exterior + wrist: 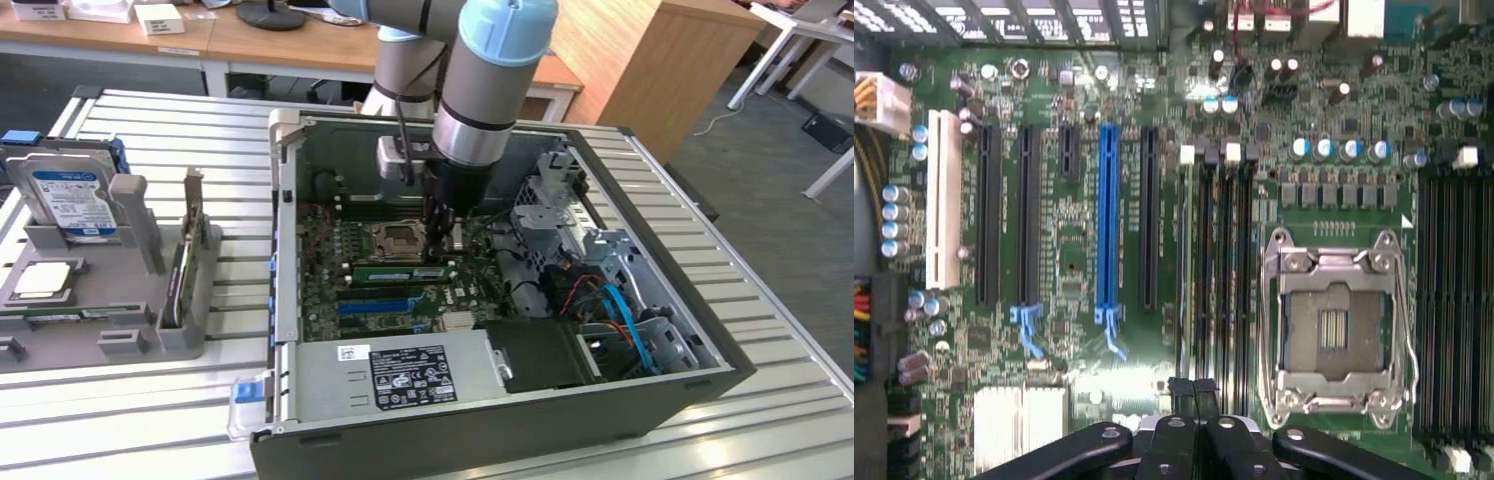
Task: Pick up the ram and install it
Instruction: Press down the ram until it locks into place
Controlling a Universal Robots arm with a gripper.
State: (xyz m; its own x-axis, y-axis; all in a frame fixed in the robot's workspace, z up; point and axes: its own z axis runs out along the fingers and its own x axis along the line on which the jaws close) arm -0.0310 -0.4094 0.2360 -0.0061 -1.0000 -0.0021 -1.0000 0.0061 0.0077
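The gripper (pixel 445 248) hung inside the case (pixel 441 440), low over the board (pixel 1074 270), with its two fingers (pixel 1182 392) pressed together and nothing clamped between them. The ram (pixel 400 273) stood on its long edge in one of the slots just beside the socket (pixel 396 238), between the socket and the blue slot (pixel 380 303). The closed fingertips were at the end of the ram on the exterior view's right, very close to its top edge. I could not tell whether they touched it.

From this I judged that the step in hand was the seating: pushing the ram down into its slot with closed fingers.

To do this well, the push should go straight down along the plane of the stick, because a sideways load could bend the thin board or tilt it out of the slot. Pressing at one end alone may seat that end and leave the other end high, so both ends need equal care. The force should be firm but slow. The latches were too small to read, so it was not possible to say if the ram was fully locked.
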